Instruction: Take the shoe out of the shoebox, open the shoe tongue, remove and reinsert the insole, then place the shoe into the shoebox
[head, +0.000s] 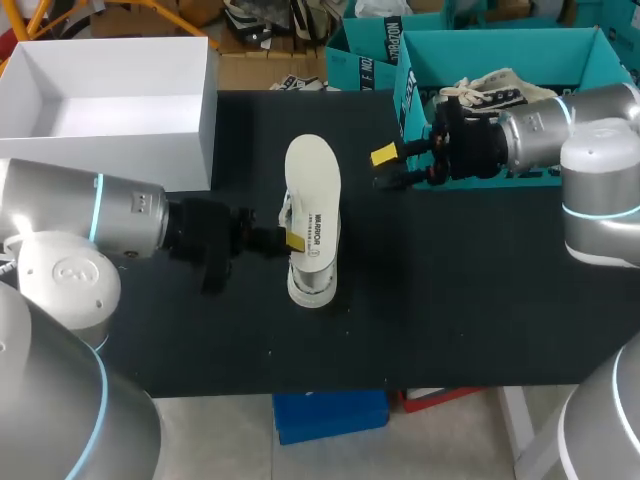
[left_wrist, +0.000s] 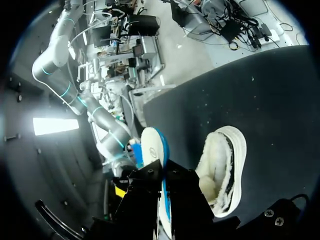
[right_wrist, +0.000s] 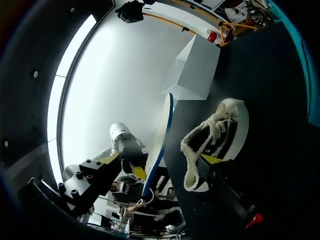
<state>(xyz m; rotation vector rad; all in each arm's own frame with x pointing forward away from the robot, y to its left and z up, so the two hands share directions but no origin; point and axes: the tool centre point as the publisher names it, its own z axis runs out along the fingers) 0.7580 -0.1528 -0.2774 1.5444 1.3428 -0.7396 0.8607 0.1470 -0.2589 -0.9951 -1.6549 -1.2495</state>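
A white shoe (head: 318, 262) with fleecy lining lies on the black table (head: 450, 300) near the middle. My left gripper (head: 290, 240) is shut on a white insole (head: 312, 180) with a blue underside, held just above and beside the shoe. In the left wrist view the insole (left_wrist: 154, 150) sticks out from between the fingers, with the shoe (left_wrist: 222, 170) beside them. My right gripper (head: 386, 168) hangs open to the shoe's right, holding nothing. From the right wrist view the insole (right_wrist: 162, 135) shows edge-on ahead, next to the shoe (right_wrist: 215, 140). The white shoebox (head: 110, 100) stands open at the back left.
Teal boxes (head: 420, 60) stand at the back right, one with another laced shoe (head: 490, 90) in it, right behind my right arm. The table's near edge runs along the front.
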